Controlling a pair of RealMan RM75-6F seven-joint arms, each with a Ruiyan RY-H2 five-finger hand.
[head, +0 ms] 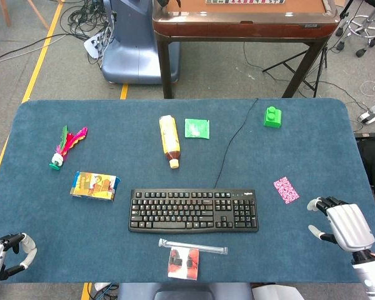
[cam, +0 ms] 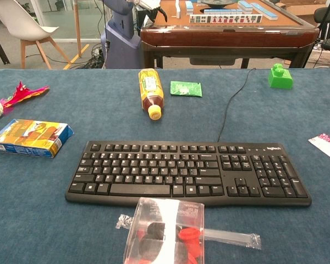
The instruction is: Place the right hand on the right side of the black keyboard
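Observation:
The black keyboard (head: 194,210) lies flat at the middle front of the blue table, its cable running toward the far edge; the chest view shows the keyboard (cam: 190,171) close up with its number pad at the right end. My right hand (head: 342,225) hovers at the table's front right, well to the right of the keyboard and apart from it, fingers spread and holding nothing. My left hand (head: 5,252) sits at the front left corner, fingers slightly curled and empty. Neither hand shows in the chest view.
A clear packet with red pieces (head: 184,261) and a wrapped straw (head: 194,246) lie just in front of the keyboard. A pink card (head: 286,189) lies between keyboard and right hand. Behind are a tea bottle (head: 169,140), green sachet (head: 197,128), green block (head: 273,117), snack box (head: 95,185), shuttlecock (head: 67,147).

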